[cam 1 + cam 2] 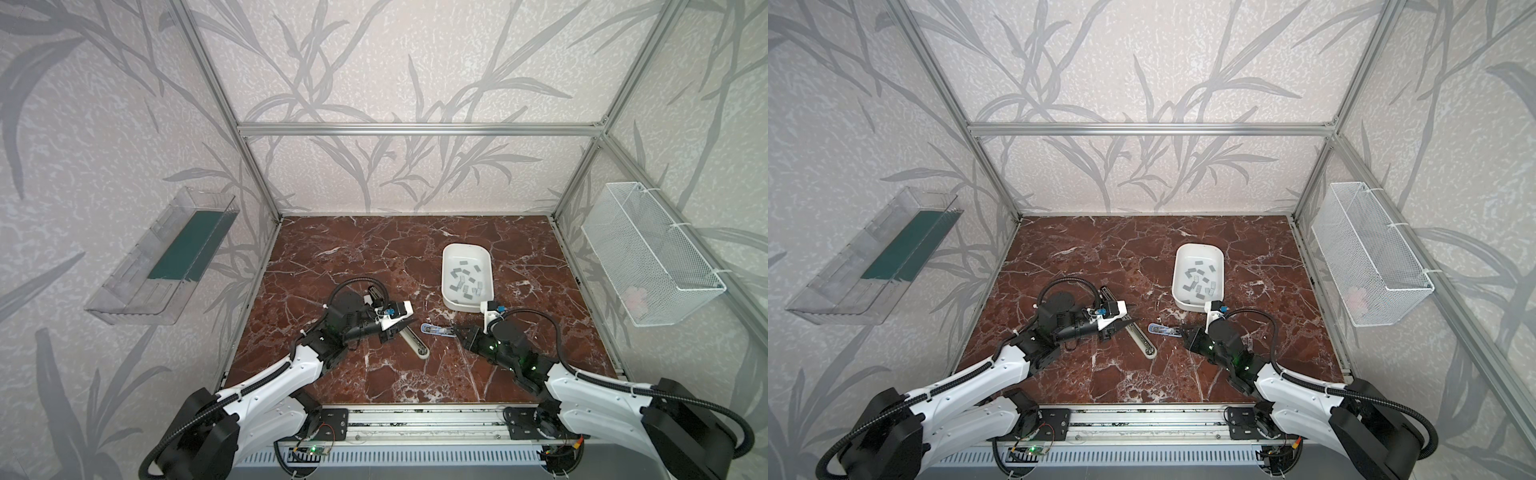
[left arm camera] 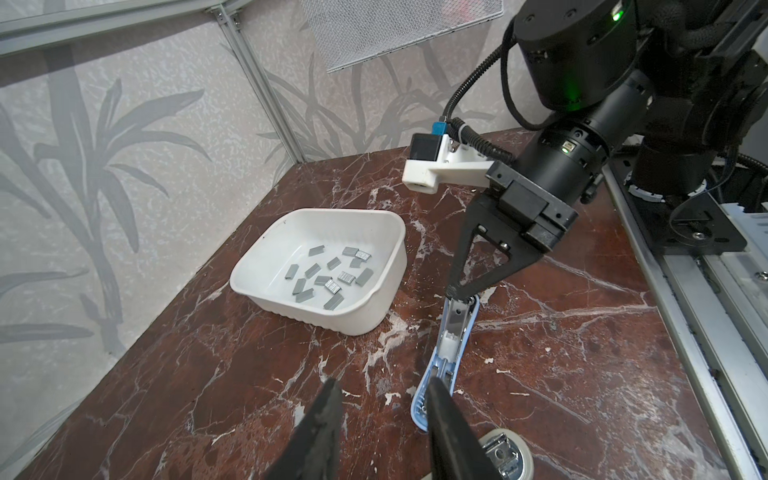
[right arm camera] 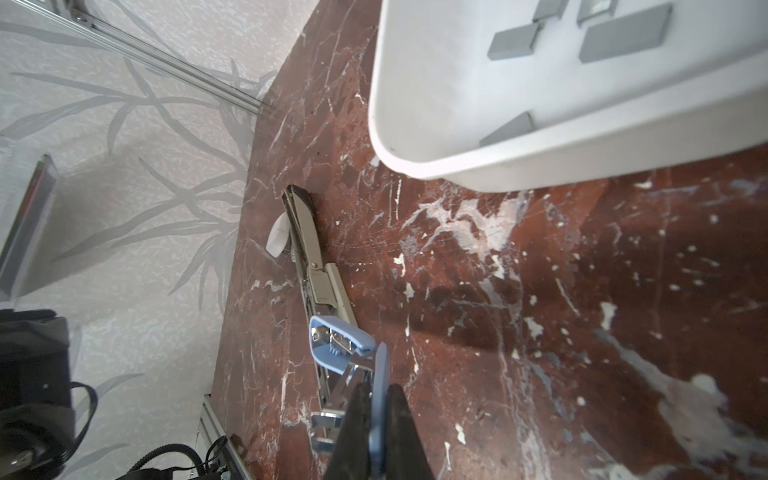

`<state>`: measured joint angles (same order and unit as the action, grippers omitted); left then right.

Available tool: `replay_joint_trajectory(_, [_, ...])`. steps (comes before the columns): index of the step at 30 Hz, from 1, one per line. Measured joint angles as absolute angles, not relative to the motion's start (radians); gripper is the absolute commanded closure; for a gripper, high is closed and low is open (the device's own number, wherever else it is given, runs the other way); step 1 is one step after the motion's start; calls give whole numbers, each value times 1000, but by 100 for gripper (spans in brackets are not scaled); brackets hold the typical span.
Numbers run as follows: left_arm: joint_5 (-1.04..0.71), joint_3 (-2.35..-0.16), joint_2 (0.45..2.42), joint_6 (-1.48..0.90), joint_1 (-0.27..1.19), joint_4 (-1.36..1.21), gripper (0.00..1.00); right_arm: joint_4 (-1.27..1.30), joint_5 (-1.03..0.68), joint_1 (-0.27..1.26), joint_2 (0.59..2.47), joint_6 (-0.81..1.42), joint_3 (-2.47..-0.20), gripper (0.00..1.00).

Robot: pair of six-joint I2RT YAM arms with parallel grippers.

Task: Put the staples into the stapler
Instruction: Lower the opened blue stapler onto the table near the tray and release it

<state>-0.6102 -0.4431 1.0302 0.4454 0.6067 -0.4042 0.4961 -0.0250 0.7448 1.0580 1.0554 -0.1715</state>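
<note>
At worktop (image 2: 561,353) centre, right gripper (image 2: 456,290) clamps the opened stapler (image 2: 446,345); left gripper (image 2: 382,411) jaws stand apart. Next: let go of the stapler

1. The far half of the desk (image 1: 374,249) lies open to me.
2. The white tray (image 1: 444,274) stands in the way just ahead of my right arm.
3. Between my two arms lie the blue stapler (image 1: 436,330) and the grey stapler (image 1: 417,345).

Left gripper (image 2: 384,384): jaws slightly apart, pointing toward tabletop middle.
Right gripper (image 3: 378,390): jaws pinched on blue stapler (image 3: 336,347) end, wrist low.
</note>
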Motion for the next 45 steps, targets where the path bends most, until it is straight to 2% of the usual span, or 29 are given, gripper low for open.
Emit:
replay_joint_trajectory(8, [-577,-443,1044,415,606,-414,62,616,12,748,1247,1098,-175,100])
replay_joint_trajectory(9, [-579,-443,1048,416,606,-414,62,631,18,748,1259,1102,-175,97])
replay_joint_trajectory(13, [-620,-443,1076,434,606,-411,61,628,43,748,1262,1112,-175,74])
replay_joint_trajectory(16, [-669,-448,1128,459,609,-401,61,583,61,748,1252,1114,-175,68])
replay_joint_trajectory(32, [-720,-619,1440,577,732,-342,63,503,100,747,1216,1122,-157,60])
replay_joint_trajectory(45, [-728,-796,1724,749,832,-304,63,494,102,737,1195,1111,-142,59])
